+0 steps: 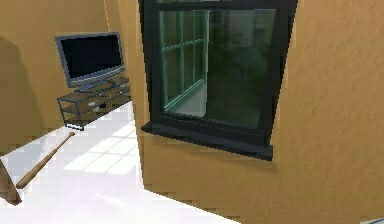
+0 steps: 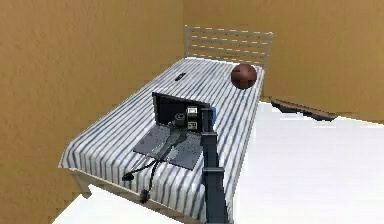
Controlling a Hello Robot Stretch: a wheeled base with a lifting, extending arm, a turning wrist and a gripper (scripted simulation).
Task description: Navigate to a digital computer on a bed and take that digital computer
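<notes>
Two thin fingers (image 2: 133,177) hung over a striped bed (image 2: 105,135), the computer (image 2: 171,107) close behind them.

How the fingers were set could not be told, nor whether the gripper (image 2: 141,184) held anything, because its dark body lay against the bedclothes. The computer stood open mid-bed with its dark screen upright. In the arm side view it was up and right of the fingertips, just left of the arm's (image 2: 212,175) far end, and its long edge appeared to run across the mattress. A reddish-brown ball (image 2: 244,74) lay near the headboard (image 2: 228,42). Ahead were a dark-framed window (image 1: 215,70) and a television (image 1: 90,58).
</notes>
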